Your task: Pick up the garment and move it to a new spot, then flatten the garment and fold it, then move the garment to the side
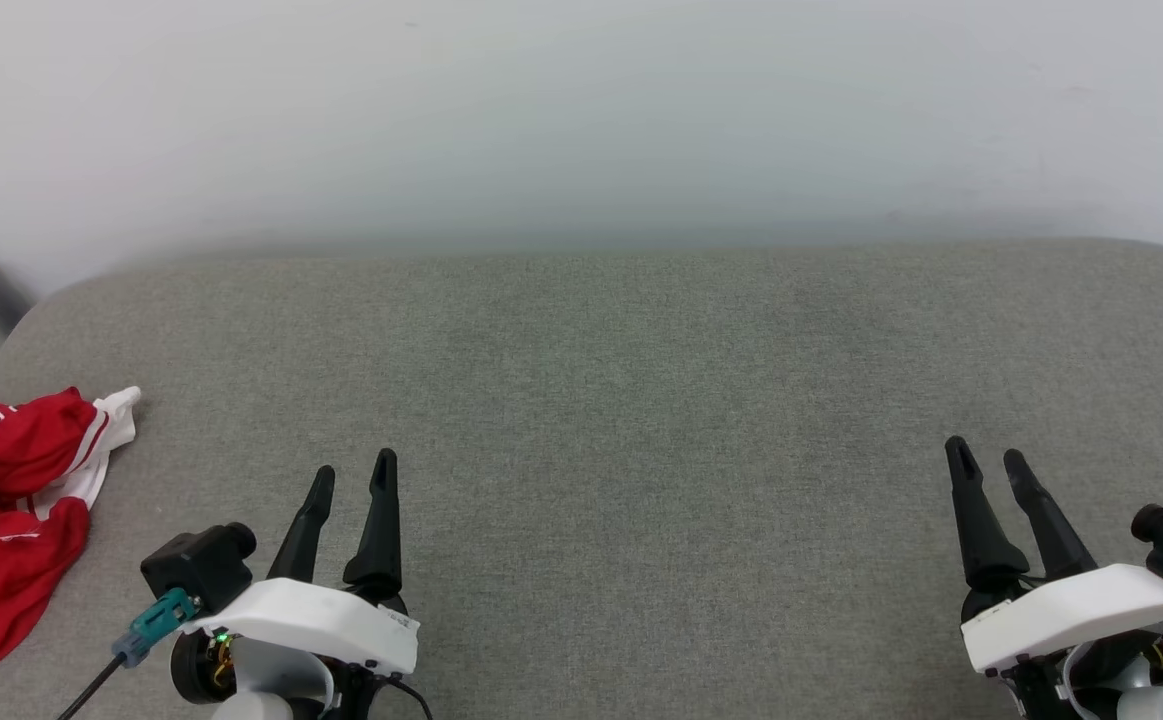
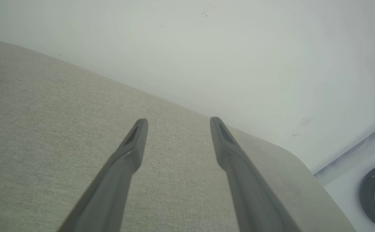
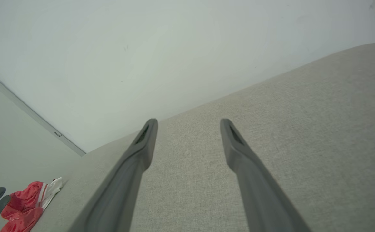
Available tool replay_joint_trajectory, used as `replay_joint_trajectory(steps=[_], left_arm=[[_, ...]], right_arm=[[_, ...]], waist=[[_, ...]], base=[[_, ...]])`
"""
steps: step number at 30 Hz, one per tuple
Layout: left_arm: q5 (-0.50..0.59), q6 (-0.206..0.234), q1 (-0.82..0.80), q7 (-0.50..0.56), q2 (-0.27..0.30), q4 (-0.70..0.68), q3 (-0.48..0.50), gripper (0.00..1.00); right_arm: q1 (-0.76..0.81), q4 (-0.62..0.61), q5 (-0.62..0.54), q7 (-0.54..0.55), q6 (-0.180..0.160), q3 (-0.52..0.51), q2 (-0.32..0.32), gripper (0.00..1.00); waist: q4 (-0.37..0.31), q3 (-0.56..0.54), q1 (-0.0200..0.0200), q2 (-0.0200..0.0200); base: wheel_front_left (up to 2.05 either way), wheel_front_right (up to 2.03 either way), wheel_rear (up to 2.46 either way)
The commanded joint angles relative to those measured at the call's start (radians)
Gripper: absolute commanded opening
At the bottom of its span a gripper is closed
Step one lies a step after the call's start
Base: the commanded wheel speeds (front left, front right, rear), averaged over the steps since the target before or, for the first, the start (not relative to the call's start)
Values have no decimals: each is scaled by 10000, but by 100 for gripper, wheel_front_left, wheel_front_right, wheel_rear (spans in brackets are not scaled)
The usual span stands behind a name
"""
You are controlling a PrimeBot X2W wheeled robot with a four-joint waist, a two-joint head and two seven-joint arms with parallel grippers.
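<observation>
Each arm has black tapered jaws, a white wrist cover [image 1: 306, 620] and a black camera [image 1: 199, 565].

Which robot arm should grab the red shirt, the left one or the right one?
Probably the left. The garment lies crumpled at the left edge of the grey surface, just beside the open left gripper. The right gripper, open too, sits far across the surface.
</observation>
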Motion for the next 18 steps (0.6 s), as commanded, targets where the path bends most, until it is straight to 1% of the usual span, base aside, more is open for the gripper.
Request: replay_joint_trajectory(steps=[1, 9, 18], left_arm=[[348, 79, -157, -125, 97, -150, -90, 100], [1264, 311, -188, -352, 237, -135, -349, 100], [1988, 362, -203, -575, 295, -80, -509, 100]], right_arm=[[-8, -179, -365, 59, 3, -26, 9, 100], [90, -379, -1466, 160, 2, -68, 47, 100], [155, -562, -2489, 192, 2, -44, 79, 100]], waist=[[-1, -2, 0, 0], [11, -15, 0, 0], [21, -47, 0, 0]], base=[[0, 0, 0], [0, 0, 0], [0, 0, 0]])
